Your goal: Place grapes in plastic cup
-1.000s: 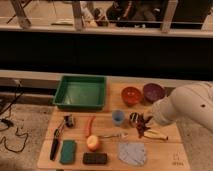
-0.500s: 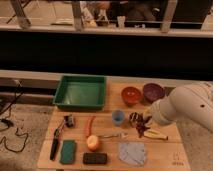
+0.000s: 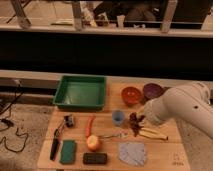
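Observation:
The grapes (image 3: pixel 134 120), a small dark reddish bunch, are just right of the light-blue plastic cup (image 3: pixel 118 116), which stands upright near the middle of the wooden table. My gripper (image 3: pixel 138 122) is at the end of the white arm (image 3: pixel 175 110), which reaches in from the right. It is right at the grapes, high over the table, and partly covers them. I cannot tell whether the grapes rest on the table or are held.
A green tray (image 3: pixel 65 95) sits at the back left, with an orange bowl (image 3: pixel 131 95) and a purple bowl (image 3: pixel 152 91) at the back right. In front lie a red-yellow apple (image 3: pixel 93 143), fork (image 3: pixel 112 135), grey cloth (image 3: pixel 132 152), green sponge (image 3: pixel 68 151), and a yellow-handled tool (image 3: pixel 150 133).

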`<state>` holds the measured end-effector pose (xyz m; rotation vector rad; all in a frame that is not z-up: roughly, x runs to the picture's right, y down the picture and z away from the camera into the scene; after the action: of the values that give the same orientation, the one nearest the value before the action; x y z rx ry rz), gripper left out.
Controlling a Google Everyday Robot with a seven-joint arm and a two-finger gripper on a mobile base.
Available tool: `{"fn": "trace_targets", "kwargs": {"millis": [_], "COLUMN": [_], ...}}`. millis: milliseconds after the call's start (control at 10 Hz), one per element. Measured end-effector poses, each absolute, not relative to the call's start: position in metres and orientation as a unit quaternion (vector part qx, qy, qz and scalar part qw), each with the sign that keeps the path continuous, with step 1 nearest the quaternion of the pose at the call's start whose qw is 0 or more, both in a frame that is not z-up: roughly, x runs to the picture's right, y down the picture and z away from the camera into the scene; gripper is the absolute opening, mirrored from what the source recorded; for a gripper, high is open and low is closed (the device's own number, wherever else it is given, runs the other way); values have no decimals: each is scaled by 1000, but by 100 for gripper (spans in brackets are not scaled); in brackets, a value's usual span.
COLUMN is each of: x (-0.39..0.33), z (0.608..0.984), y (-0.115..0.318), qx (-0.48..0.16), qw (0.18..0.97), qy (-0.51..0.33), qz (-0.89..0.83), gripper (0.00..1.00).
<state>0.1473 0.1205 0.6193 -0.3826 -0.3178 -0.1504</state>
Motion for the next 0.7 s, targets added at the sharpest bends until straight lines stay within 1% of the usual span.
{"fn": "trace_targets", "kwargs": {"millis": [300,700], "x": [127,112], "z": [628,642], "y": [106,75], "qx": [-185,-180], "qw": [964,962], "qy": [-166,-166], "qz": [-94,-118], "gripper": [0,0]}}
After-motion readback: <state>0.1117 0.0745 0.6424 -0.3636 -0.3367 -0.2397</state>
